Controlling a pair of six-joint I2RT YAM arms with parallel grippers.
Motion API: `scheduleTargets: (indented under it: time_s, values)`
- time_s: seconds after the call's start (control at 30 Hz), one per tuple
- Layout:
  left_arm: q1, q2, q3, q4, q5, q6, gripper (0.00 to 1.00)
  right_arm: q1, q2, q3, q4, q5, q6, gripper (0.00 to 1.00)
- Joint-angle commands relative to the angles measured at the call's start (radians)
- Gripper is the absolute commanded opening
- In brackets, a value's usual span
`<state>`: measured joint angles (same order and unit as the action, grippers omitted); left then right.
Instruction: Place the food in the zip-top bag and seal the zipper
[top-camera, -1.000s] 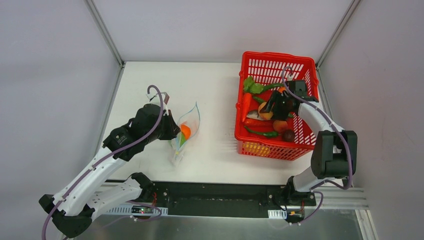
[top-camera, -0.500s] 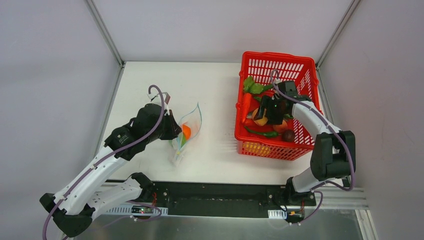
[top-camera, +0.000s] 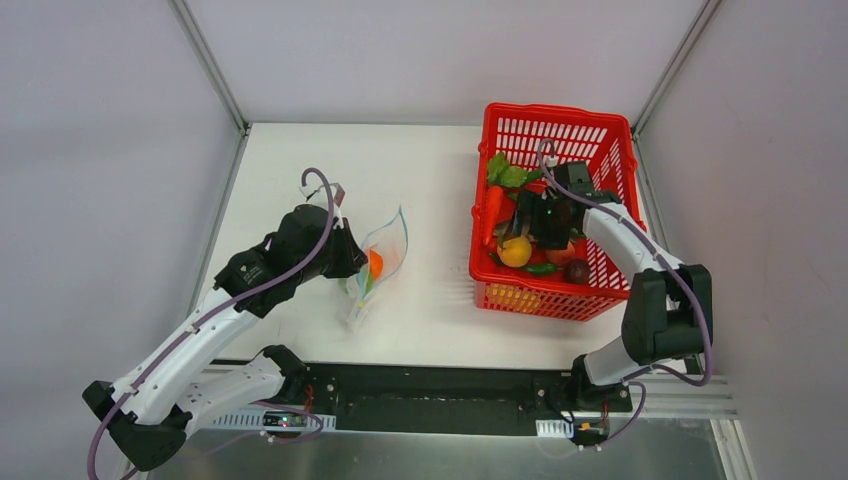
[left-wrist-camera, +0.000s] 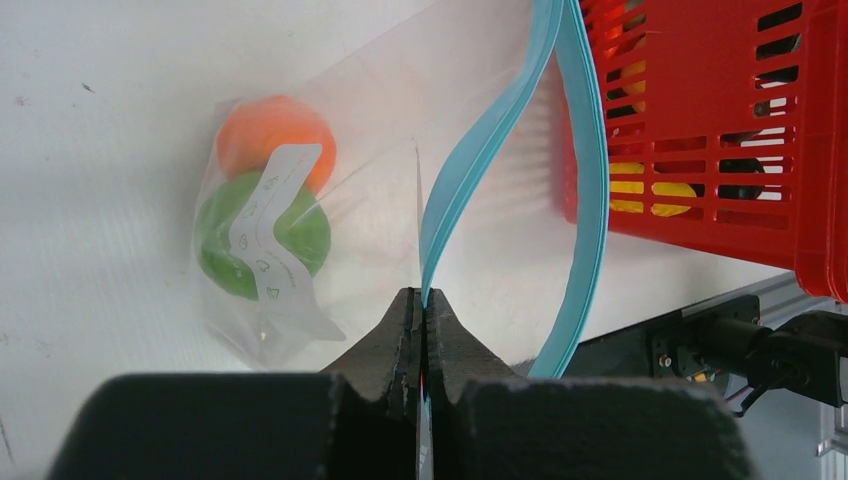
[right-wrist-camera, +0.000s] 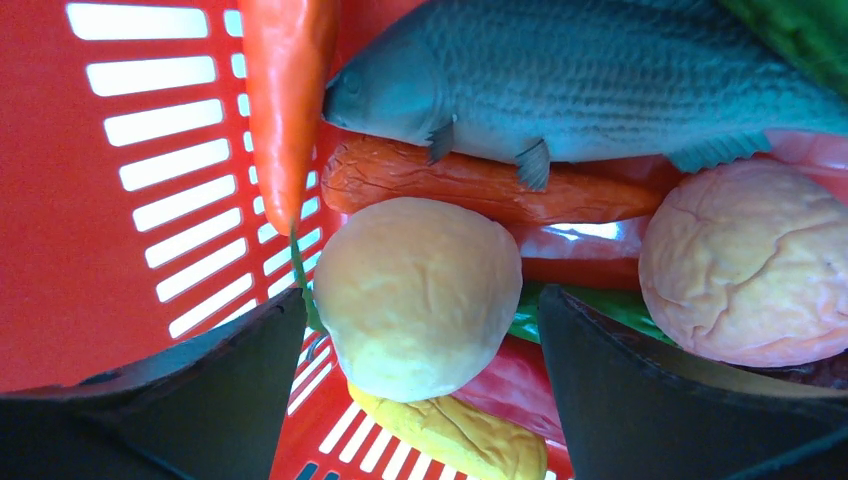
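Note:
The clear zip-top bag (top-camera: 382, 258) lies on the table with an orange ball (left-wrist-camera: 270, 130) and a green piece (left-wrist-camera: 262, 235) inside, behind its white label (left-wrist-camera: 270, 270). My left gripper (left-wrist-camera: 421, 300) is shut on one side of the teal zipper (left-wrist-camera: 470, 180) and holds the bag mouth open; it also shows in the top view (top-camera: 350, 262). My right gripper (right-wrist-camera: 420, 345) is open inside the red basket, its fingers (right-wrist-camera: 230, 385) on either side of a pale yellow-peach ball (right-wrist-camera: 415, 295). It shows in the top view (top-camera: 527, 238) too.
The red mesh basket (top-camera: 560, 125) at the right holds a grey fish (right-wrist-camera: 590, 80), a carrot (right-wrist-camera: 480, 185), an orange chili (right-wrist-camera: 285, 100), a wrinkled peach ball (right-wrist-camera: 745, 265), a yellow piece (right-wrist-camera: 450, 435) and green leaves (top-camera: 505, 172). It stands close to the bag's right.
My right gripper has moved slightly left inside the basket, over the yellow-peach ball. My left gripper has shifted slightly with the zipper edge, and the bag mouth stands a little wider.

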<state>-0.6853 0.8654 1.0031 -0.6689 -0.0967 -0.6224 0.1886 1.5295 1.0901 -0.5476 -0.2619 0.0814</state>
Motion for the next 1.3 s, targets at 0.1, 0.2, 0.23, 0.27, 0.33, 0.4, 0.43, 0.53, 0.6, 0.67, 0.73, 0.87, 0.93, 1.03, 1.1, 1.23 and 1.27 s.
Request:
scheduleTargets:
  time_s: [0.1,0.2,0.23,0.27,0.33,0.4,0.43,0.53,0.6,0.67,0.73,0.87,0.93,1.03,1.1,1.23,1.27]
  values:
    - [0.009,0.003,0.011,0.013,0.012,-0.013,0.00,0.003,-0.049,0.025,-0.006,-0.015,0.006,0.86]
    - [0.009,-0.004,0.007,0.011,0.006,-0.013,0.00,0.011,-0.057,0.030,-0.037,-0.023,-0.011,0.86]
    - [0.009,-0.005,0.006,0.011,0.002,-0.013,0.00,0.015,-0.063,0.031,-0.044,-0.029,-0.013,0.87]
    - [0.009,-0.004,0.006,0.012,0.001,-0.012,0.00,0.017,-0.062,0.032,-0.052,-0.035,-0.016,0.88]
    - [0.009,-0.001,0.007,0.014,0.004,-0.011,0.00,0.025,-0.043,0.044,-0.077,-0.016,-0.017,0.88]
    - [0.009,0.002,0.009,0.013,0.010,-0.011,0.00,0.037,-0.022,0.047,-0.091,0.007,-0.028,0.88]
    - [0.009,0.003,0.011,0.013,0.013,-0.011,0.00,0.043,-0.013,0.050,-0.103,0.024,-0.029,0.88]
    - [0.009,-0.004,0.005,0.009,0.008,-0.011,0.00,0.057,0.007,0.049,-0.110,0.052,-0.035,0.89]
    - [0.009,-0.009,0.004,0.009,0.004,-0.012,0.00,0.060,0.013,0.049,-0.100,0.070,-0.030,0.86]
    - [0.009,-0.010,0.005,0.007,0.005,-0.011,0.00,0.061,0.013,0.043,-0.078,0.067,-0.027,0.78]
    - [0.010,-0.009,0.006,0.006,0.004,-0.011,0.00,0.061,0.014,0.043,-0.058,0.072,-0.013,0.66]
    - [0.009,-0.011,0.009,0.002,0.003,-0.011,0.00,0.060,0.009,0.050,-0.050,0.080,0.001,0.54]
    - [0.009,-0.012,0.010,-0.001,-0.001,-0.011,0.00,0.060,-0.007,0.049,-0.047,0.078,0.001,0.50]
    - [0.009,-0.012,0.011,0.001,-0.002,-0.011,0.00,0.060,-0.050,0.047,-0.042,0.061,0.003,0.44]
    - [0.009,-0.009,0.011,0.002,0.000,-0.011,0.00,0.060,-0.090,0.047,-0.032,0.058,0.010,0.44]
    - [0.009,-0.003,0.013,0.005,0.008,-0.011,0.00,0.060,-0.179,0.055,-0.016,0.070,0.029,0.43]
    - [0.009,-0.005,0.013,0.005,0.010,-0.011,0.00,0.060,-0.205,0.056,-0.011,0.077,0.037,0.44]
